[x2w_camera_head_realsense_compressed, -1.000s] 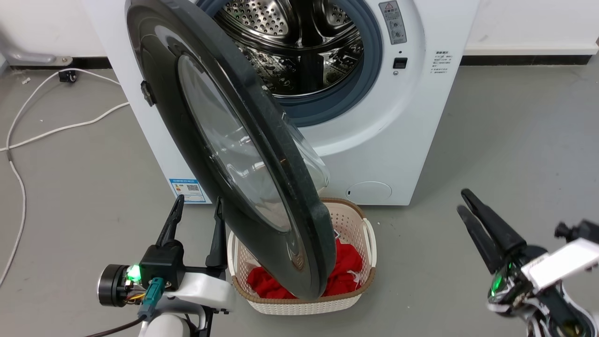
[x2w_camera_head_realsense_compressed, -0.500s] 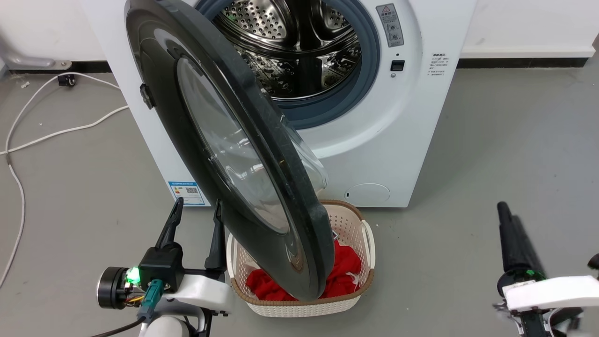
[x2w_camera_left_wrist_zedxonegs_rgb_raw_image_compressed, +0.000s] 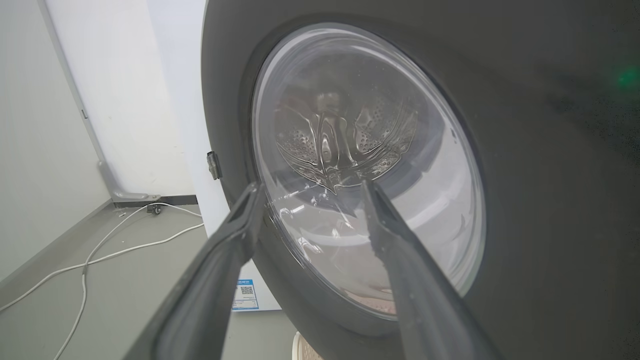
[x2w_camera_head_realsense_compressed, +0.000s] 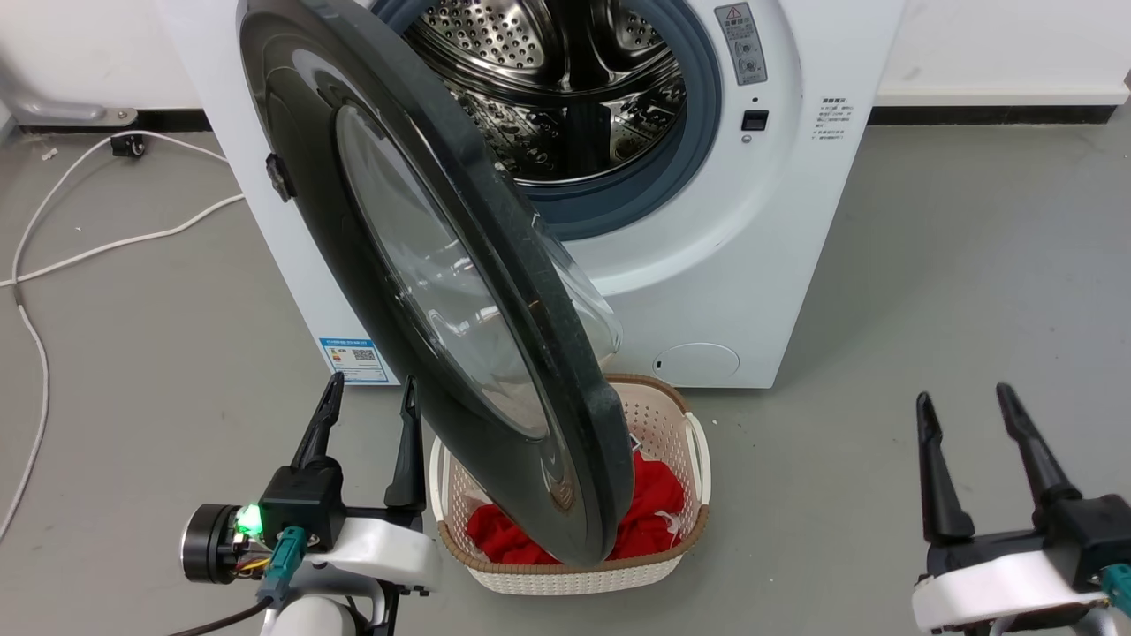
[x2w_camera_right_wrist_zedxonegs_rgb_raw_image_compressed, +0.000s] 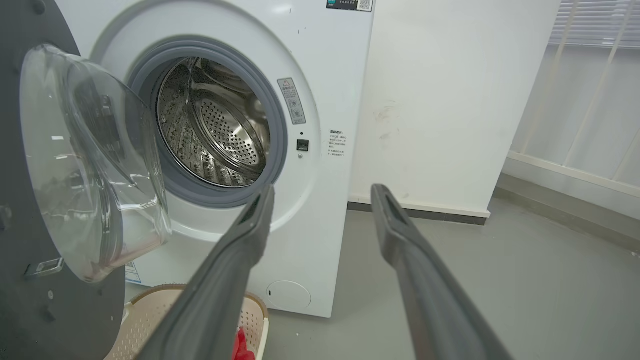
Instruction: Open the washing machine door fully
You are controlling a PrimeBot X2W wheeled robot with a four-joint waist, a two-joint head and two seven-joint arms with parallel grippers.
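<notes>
Black washing machine door unmoved, ajar; right gripper has turned, fingers now apart; left gripper spread.

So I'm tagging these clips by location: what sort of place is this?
Probably a utility room or lab laundry corner, not clearly a home: a white front-loading washing machine with its door swung open, a cream laundry basket holding red cloth, and a bare grey floor.
</notes>
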